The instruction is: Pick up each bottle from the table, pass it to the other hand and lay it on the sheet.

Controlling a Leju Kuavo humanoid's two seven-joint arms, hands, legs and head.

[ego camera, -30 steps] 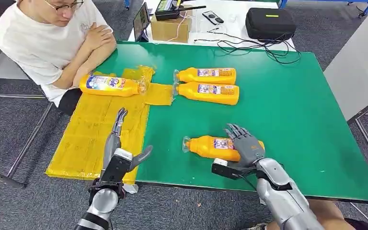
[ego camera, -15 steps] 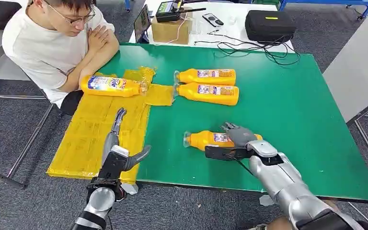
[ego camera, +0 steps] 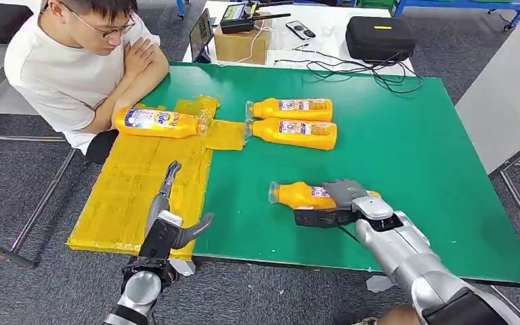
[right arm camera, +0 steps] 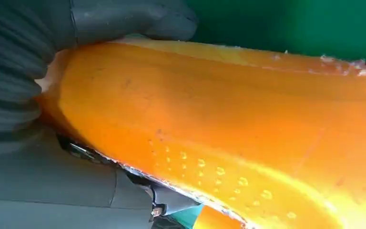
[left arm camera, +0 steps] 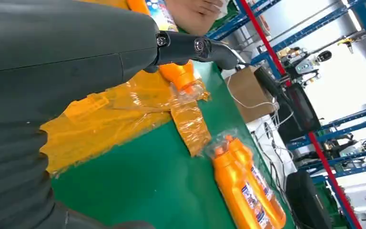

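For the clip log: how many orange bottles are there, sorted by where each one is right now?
On the yellow sheet: 1, the sheet bottle.
Lying free on the green table: 2, the far bottle and the second bottle.
In the right hand: 1, the gripped bottle.
Total: 4 bottles.

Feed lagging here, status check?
Right robot hand gripping bottle on table. Left robot hand open above yellow sheet. Nothing in the way.

Fingers (right arm camera: pixel 133 21) seemingly around orange bottle (right arm camera: pixel 228 124)
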